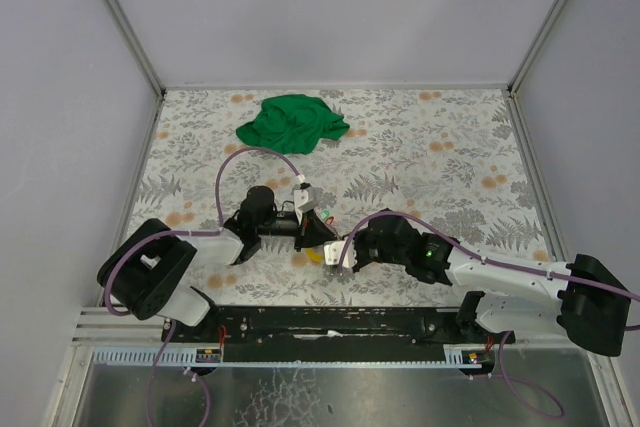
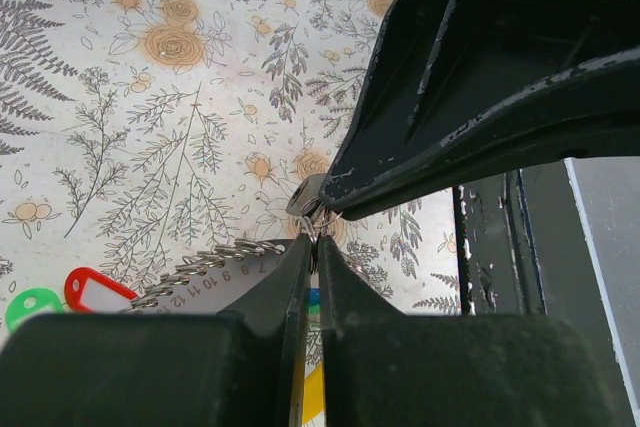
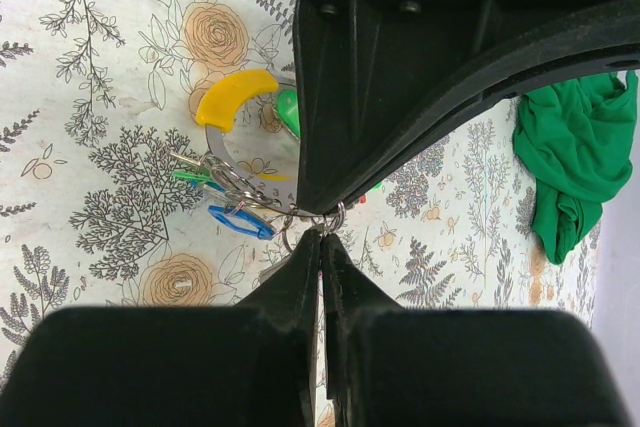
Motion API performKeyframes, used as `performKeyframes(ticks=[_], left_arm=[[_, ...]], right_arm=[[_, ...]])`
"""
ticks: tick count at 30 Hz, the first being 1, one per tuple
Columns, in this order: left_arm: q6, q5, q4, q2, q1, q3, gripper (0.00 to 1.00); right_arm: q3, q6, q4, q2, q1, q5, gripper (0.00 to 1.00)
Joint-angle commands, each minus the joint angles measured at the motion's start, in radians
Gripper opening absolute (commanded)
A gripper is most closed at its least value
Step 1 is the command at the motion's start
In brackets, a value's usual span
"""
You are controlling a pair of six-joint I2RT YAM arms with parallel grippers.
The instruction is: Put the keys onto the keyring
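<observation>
1. Floral-print table (image 1: 450,147), grey walls on three sides. Green cloth (image 1: 290,122) is bunched at the far edge and serves as the reference.
2. Both arms reach inward and meet on the near side of the cloth, well apart from it.
3. Left arm: base at the near-left corner, elbow folded, forearm running rightward and low over the table. Its wrist points right, toward the other arm.
4. Right arm: base at the near-right corner, stretched long and low to the left, forearm nearly level.
5. Left gripper (image 2: 312,242): jaws closed to a hairline, with wire loops (image 2: 318,227) nipped at the tips. A chain (image 2: 200,267) trails from them to the lower left in the wrist view.
6. Right gripper (image 3: 322,230): jaws pressed together, with a small ring (image 3: 335,216) caught at the very tip. I cannot tell if it is the same ring the left one holds.
7. Keyring (image 3: 218,159): held off the table at the gripper tips, on the side away from the cloth. It carries a yellow sleeve (image 3: 235,97).
8. Keys (image 3: 235,219): blue and green heads are clustered against the keyring. Whether they are threaded onto it is unclear.
9. Left wrist view also shows a red key head and a green key head hanging beside the chain.
</observation>
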Motion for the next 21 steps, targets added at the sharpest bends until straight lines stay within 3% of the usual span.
performKeyframes(ticks=[1,10,21], left_arm=[[-0.021,-0.048,0.053,-0.011,0.007,-0.001,0.0],[-0.228,-0.306,0.354,-0.098,0.005,-0.133,0.0],[-0.326,-0.544,0.562,-0.113,-0.082,-0.205,0.0]], right_arm=[[0.035,0.006,-0.008,-0.038,0.01,-0.021,0.0],[-0.041,0.148,0.033,-0.037,0.01,-0.065,0.0],[-0.094,0.259,0.194,0.029,0.02,-0.101,0.0]])
